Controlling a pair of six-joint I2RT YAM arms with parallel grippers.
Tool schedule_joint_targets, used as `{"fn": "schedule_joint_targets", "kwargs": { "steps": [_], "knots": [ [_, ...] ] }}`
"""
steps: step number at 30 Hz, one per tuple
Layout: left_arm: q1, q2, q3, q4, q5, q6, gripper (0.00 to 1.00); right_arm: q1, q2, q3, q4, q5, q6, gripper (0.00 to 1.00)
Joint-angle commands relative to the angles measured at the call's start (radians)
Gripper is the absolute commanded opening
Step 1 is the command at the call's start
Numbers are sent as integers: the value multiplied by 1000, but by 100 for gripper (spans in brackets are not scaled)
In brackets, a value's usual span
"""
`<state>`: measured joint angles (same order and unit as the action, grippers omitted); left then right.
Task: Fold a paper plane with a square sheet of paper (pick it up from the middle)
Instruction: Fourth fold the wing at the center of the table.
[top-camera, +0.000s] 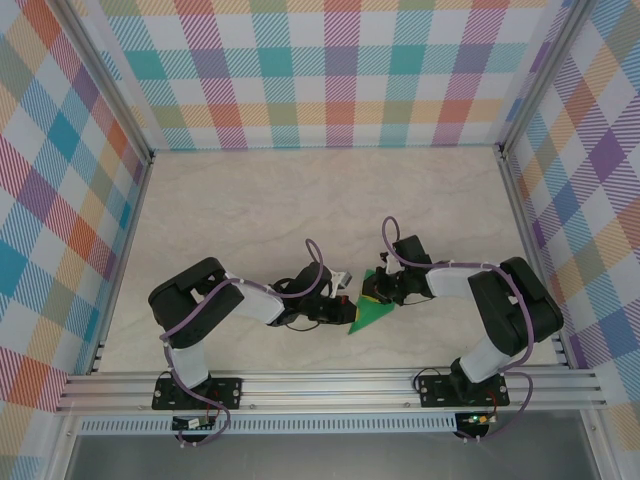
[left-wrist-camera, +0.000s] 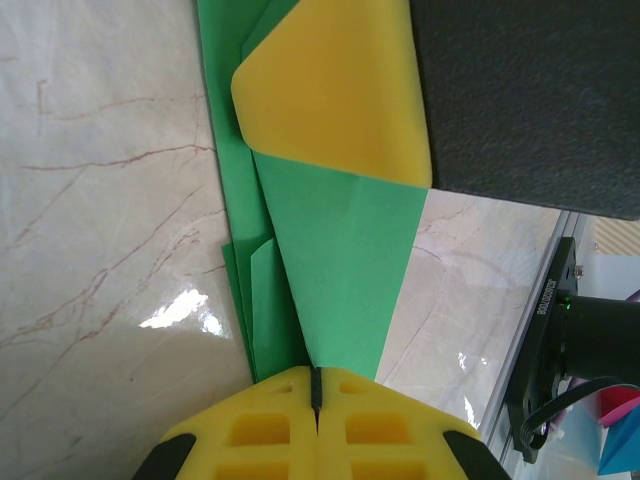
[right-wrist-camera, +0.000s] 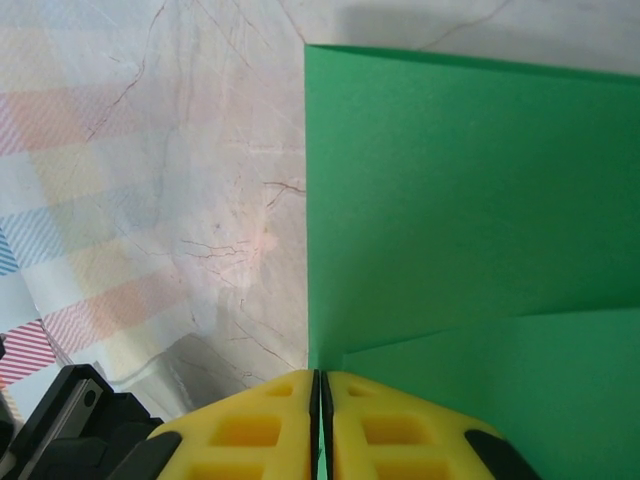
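Green paper (top-camera: 368, 316) — part-folded to a point — sits near the table (top-camera: 250, 220) front, between the arms. Left gripper (left-wrist-camera: 316, 375) pinches it; right gripper (right-wrist-camera: 320, 378), slightly open, presses on top. Mid-fold, prob. — next needs an aligned, flat crease.

Table (top-camera: 250, 210): pale marble-look top, bare apart from the bit in the middle.
Green paper (top-camera: 367, 317): folded down to a pointy triangular shape, tip aimed at the near edge - sits near the front of the table, between the two arms.
Left gripper (top-camera: 347, 303): reaching in from the left, right up against the paper's left side.
Right gripper (top-camera: 377, 291): coming from the right, sitting over the paper's far end - fingers too small here to see how they stand.
Arms: both elbows bent outward, purple cables looped along them.
Walls (top-camera: 320, 70): pastel plaid on three sides.
Rails (top-camera: 330, 385): aluminium, both bases bolted on.
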<state>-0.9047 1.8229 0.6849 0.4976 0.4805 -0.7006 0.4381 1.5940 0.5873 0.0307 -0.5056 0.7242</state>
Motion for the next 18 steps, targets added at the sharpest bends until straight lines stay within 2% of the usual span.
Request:
{"fn": "schedule_joint_targets", "kwargs": {
  "steps": [1, 4, 9, 18],
  "knots": [
    [4, 40, -36, -96, -76, -4, 0, -2, -47, -18, -4, 10, -19, 13],
    [4, 43, -49, -77, -95, -37, 0, -4, -111, -20, -21, 4, -19, 14],
    [4, 47, -80, -23, -120, -87, 0, -8, -185, -27, -79, 74, -16, 15],
    [4, 59, -92, 6, -123, -105, 0, -10, -112, -18, -28, -26, -16, 15]
  ]
}}
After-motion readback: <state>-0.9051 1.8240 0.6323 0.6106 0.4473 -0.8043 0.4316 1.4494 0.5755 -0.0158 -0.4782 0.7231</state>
